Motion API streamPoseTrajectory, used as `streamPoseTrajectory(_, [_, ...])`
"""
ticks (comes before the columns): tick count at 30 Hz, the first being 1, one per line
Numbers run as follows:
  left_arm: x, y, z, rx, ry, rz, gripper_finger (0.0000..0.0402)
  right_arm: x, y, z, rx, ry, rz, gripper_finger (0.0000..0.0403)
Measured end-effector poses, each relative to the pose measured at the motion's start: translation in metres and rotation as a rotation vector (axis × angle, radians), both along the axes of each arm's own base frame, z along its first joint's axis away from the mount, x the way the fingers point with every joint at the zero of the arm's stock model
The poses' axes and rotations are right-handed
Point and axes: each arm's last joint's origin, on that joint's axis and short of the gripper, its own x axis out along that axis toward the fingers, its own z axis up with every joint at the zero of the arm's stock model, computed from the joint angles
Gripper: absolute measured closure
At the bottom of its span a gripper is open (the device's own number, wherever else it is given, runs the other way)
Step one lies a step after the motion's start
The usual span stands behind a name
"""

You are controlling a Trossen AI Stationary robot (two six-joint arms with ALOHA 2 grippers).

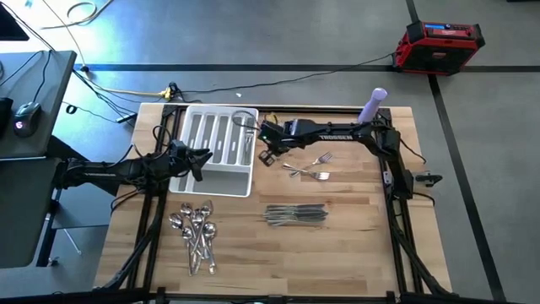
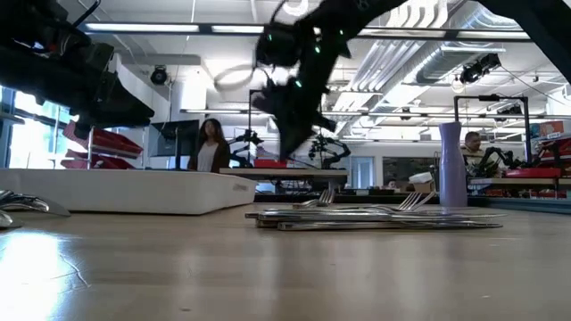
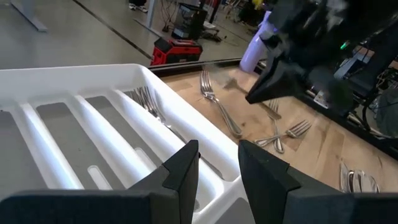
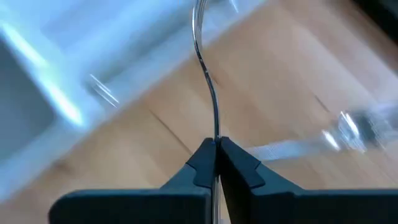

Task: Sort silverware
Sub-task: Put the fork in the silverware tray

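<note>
Right gripper [image 4: 216,163] pinched one fork [image 4: 205,59] beside the tray [image 1: 237,181]; left gripper [image 3: 217,171] hovered, fingers apart; three forks [image 1: 310,166] lay loose.

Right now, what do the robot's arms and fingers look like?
Both arms are black and thin, made of jointed tubes. The right arm has white letters on its side. Its gripper has two dark fingers with pointed, wedge-like tips. The left gripper has the same flat, angular black fingers. A small green light glows on the right arm in the left wrist view.
</note>
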Motion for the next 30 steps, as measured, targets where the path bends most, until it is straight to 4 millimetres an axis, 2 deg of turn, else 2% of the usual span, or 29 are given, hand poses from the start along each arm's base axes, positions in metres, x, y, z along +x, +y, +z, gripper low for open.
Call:
streamPoseTrajectory(3, [0.0,0.0,0.0,0.0,-0.001,0.0,0.0304,0.014,0.002,0.012,0.04,-0.187,-0.002,0.0402])
streamPoseTrajectory(6, [0.0,0.0,0.0,0.0,-0.003,0.001,0.0304,0.024,0.002,0.014,0.057,-0.301,-0.04,0.0402])
streamPoseTrajectory(16, [0.0,0.0,0.0,0.002,-0.003,0.007,0.0304,0.047,-0.006,-0.023,0.066,-0.335,-0.207,0.0402])
streamPoseTrajectory(23, [0.0,0.0,0.0,-0.004,-0.007,0.009,0.0304,0.056,-0.023,-0.026,0.064,-0.397,-0.353,0.0402])
streamPoseTrajectory(30, [0.0,0.0,0.0,-0.005,-0.007,0.009,0.0304,0.061,-0.028,-0.061,0.175,-0.372,-0.429,0.0403])
